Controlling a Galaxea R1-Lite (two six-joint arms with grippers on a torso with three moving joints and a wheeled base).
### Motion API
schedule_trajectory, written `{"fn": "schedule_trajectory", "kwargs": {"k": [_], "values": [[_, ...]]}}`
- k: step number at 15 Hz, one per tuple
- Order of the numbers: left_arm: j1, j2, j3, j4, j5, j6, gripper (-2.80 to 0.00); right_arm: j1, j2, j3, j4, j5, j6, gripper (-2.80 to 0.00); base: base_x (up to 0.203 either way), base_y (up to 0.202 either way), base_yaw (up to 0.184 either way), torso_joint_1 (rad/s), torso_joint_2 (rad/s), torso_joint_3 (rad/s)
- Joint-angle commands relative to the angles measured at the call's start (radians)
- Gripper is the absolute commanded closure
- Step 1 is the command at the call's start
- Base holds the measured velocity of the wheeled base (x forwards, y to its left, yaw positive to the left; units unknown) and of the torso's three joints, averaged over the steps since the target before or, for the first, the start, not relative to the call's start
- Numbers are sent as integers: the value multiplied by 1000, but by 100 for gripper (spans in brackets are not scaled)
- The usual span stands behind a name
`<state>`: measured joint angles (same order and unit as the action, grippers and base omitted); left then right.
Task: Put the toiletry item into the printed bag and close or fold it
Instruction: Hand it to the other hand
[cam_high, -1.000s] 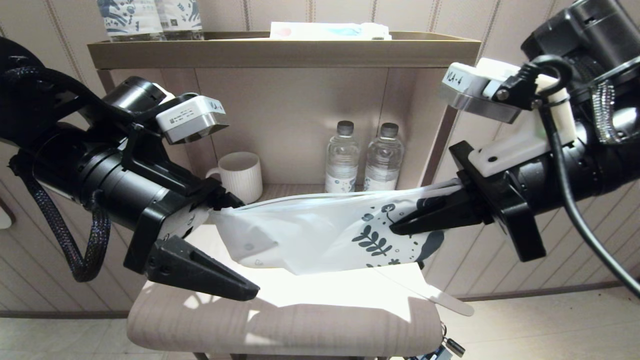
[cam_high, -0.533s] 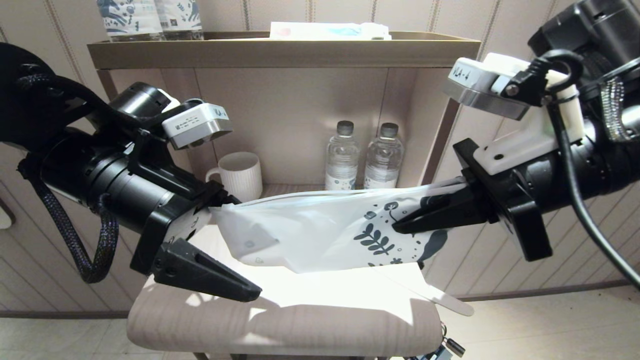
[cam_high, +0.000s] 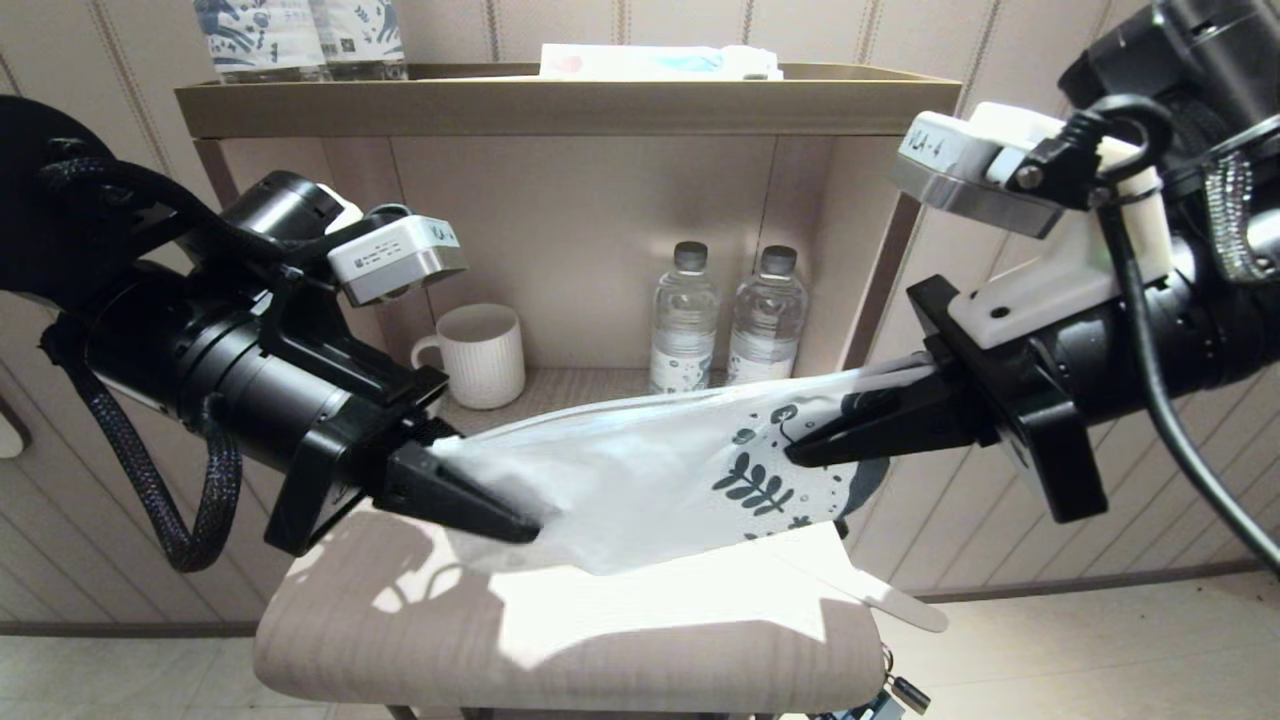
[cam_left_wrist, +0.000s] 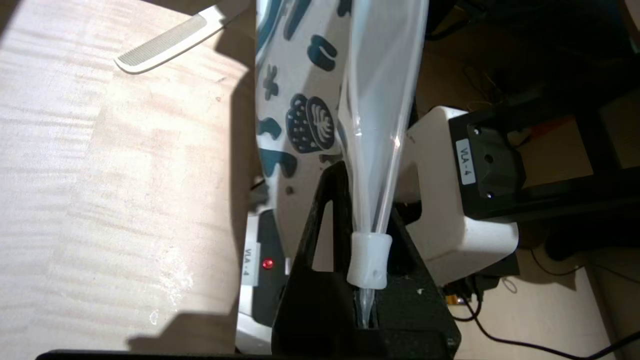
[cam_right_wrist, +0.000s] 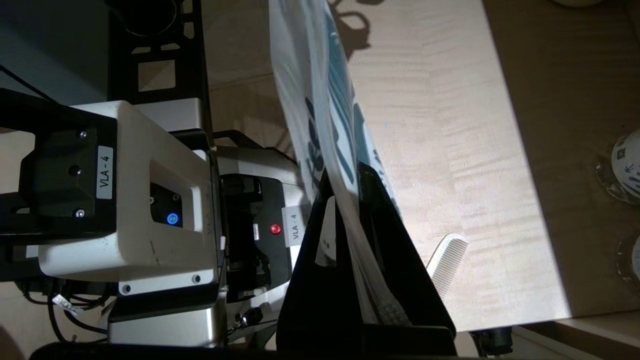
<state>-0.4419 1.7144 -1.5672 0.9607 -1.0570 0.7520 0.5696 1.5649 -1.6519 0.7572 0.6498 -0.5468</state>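
The printed bag (cam_high: 640, 480) hangs stretched between my two grippers, above the small table (cam_high: 560, 650). My left gripper (cam_high: 520, 522) is shut on the bag's plain white end, which is bunched into a narrow pleat (cam_left_wrist: 372, 165) between the fingers of that gripper (cam_left_wrist: 365, 215). My right gripper (cam_high: 800, 455) is shut on the leaf-printed end (cam_right_wrist: 320, 90), with the film pinched in that gripper (cam_right_wrist: 345, 172). The toiletry item, a slim white comb (cam_high: 890, 600), lies on the table under the bag, near the front right corner and outside the bag. Its teeth (cam_left_wrist: 165, 42) show, as does its rounded tip (cam_right_wrist: 446, 260).
Behind the table stands a shelf unit with a ribbed white cup (cam_high: 482, 352) and two water bottles (cam_high: 685, 315) (cam_high: 768, 315) in its lower bay. On its top edge sit blue-printed bottles (cam_high: 300, 35) and a pale flat packet (cam_high: 660, 60).
My left gripper was open around the bag's white end and has now shut on it, gathering that end into a pleat. The right gripper and the comb stayed where they were.
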Motion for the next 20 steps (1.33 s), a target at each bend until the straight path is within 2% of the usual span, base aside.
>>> {"fn": "schedule_trajectory", "kwargs": {"k": [1,8,13,20], "values": [[0,-2,3,7,-6,3,0,1,3,5,5,4,-2,0,0,0,0,0,0,0],[-5,27,-4,-23,-17,-3,0,13,18,-4,3,7,4,0,0,0,0,0,0,0],[-6,50,-2,-25,-17,-2,0,61,109,-15,-50,7,17,0,0,0,0,0,0,0],[-12,61,-21,-23,-18,-7,0,62,112,-21,-64,8,37,0,0,0,0,0,0,0]]}}
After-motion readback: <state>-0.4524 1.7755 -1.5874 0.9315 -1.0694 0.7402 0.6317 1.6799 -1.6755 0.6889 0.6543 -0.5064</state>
